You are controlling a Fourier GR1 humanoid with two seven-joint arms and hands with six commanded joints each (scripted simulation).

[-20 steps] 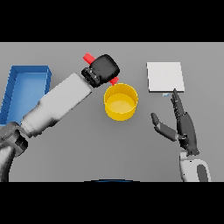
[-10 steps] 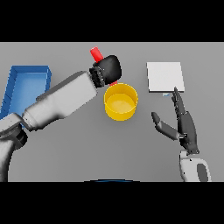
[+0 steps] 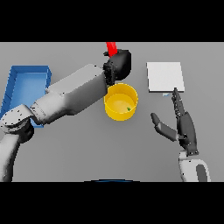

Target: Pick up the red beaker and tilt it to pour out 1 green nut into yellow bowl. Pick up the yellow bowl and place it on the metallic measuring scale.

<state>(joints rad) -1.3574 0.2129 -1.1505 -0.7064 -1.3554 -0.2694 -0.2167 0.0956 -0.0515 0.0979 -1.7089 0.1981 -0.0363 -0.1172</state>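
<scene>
My left hand (image 3: 119, 66) is shut on the red beaker (image 3: 112, 48), held just beyond the far rim of the yellow bowl (image 3: 120, 103); only the beaker's red upper part shows past the hand. The bowl stands on the table at the centre, with one small green nut (image 3: 128, 108) inside it. The metallic measuring scale (image 3: 165, 76) is a flat pale square to the right of the bowl. My right hand (image 3: 183, 127) is open and empty, fingers straight, in front of the scale and right of the bowl.
A blue tray (image 3: 26, 87) lies at the left of the table, partly behind my left arm. My left forearm stretches from the lower left across to the bowl's left rim.
My left hand has carried the red beaker rightward and farther away, from the bowl's left to behind its far rim. A green nut now lies in the bowl. The right hand has not moved.
</scene>
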